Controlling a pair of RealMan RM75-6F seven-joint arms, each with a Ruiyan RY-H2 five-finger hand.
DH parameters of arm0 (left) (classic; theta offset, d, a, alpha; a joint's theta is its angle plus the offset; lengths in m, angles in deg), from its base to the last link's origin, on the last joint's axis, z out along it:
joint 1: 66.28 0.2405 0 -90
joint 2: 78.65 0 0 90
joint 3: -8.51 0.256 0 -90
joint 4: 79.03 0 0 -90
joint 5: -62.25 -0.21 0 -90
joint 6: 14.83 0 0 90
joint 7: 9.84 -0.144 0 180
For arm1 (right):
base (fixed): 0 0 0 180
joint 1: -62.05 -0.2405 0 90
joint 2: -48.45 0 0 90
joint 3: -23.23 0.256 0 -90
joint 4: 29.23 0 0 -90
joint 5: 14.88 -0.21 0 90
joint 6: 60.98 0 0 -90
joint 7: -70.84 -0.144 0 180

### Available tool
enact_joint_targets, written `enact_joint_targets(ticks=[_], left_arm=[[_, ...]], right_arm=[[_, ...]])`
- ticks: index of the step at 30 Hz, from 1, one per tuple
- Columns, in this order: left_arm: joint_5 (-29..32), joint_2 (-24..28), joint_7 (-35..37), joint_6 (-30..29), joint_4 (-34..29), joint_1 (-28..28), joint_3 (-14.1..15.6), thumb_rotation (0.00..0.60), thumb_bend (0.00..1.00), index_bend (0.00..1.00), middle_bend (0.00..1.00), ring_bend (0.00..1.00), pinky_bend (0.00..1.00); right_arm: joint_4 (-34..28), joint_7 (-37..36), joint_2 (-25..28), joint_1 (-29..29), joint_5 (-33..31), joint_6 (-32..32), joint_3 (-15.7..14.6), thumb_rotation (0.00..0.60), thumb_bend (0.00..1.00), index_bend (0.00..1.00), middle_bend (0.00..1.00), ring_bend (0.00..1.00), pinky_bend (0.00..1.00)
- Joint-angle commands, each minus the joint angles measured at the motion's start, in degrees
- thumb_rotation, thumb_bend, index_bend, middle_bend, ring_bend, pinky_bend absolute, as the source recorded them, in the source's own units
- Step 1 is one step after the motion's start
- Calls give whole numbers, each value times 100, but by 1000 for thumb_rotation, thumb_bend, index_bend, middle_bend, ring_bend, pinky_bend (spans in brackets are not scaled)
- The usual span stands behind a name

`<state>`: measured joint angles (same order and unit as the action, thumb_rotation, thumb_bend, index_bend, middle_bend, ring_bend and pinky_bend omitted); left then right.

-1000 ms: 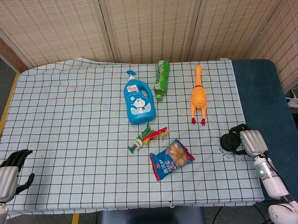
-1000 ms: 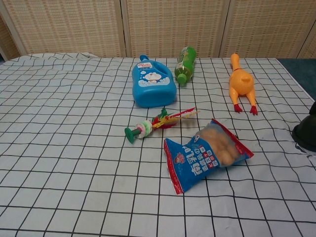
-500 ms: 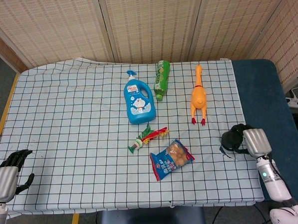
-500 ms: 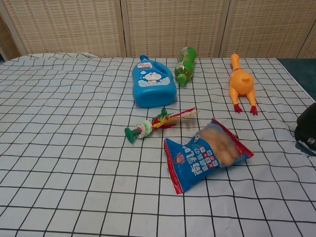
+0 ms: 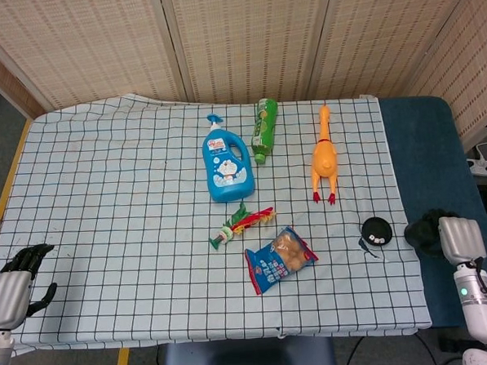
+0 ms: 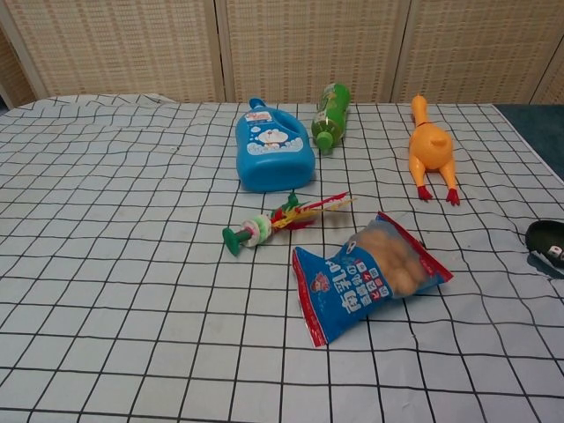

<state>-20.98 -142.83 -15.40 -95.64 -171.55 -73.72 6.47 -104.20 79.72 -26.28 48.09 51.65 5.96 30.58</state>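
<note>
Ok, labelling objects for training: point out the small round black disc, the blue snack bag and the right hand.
small round black disc (image 5: 377,230), head view, top face
blue snack bag (image 6: 348,291), chest view, printed front
right hand (image 5: 444,235), head view, hand's middle

blue detergent bottle (image 5: 225,165): lying at the far middle of the checked cloth (image 5: 105,190)
green bottle (image 5: 264,129): on its side, just right of the blue one
rubber chicken (image 5: 324,159): orange, stretched out far right, feet pointing near
rope toy (image 5: 242,224): near the blue bottle's base
snack bag (image 5: 280,259): blue, just nearer than the rope toy
</note>
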Motion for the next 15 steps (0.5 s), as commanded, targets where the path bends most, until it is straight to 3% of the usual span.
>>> enact_joint_targets(ticks=[1,6,10,15], left_arm=[[-10,1,-1,0,-4,-4,1,600,369,169,148,137,350],[5,4,27,-3,7,0,-4,600,369,168,148,137,349],[-32,10,57,-20,28,4,7,600,368,169,148,137,350],[-10,13,73,6,22,-6,0,600,368,168,148,137,350]], right_arm=[[91,-124,46,-12,-18,-253,-40,600,104,550,416,271,574],[84,-286,127,-25,205,-310,-130,600,104,338,205,50,416],[-132,-409,281,10,304,-286,-159,600,104,236,124,0,333],[-497,-425,493,108,480,-6,-172,600,105,208,107,0,295]])
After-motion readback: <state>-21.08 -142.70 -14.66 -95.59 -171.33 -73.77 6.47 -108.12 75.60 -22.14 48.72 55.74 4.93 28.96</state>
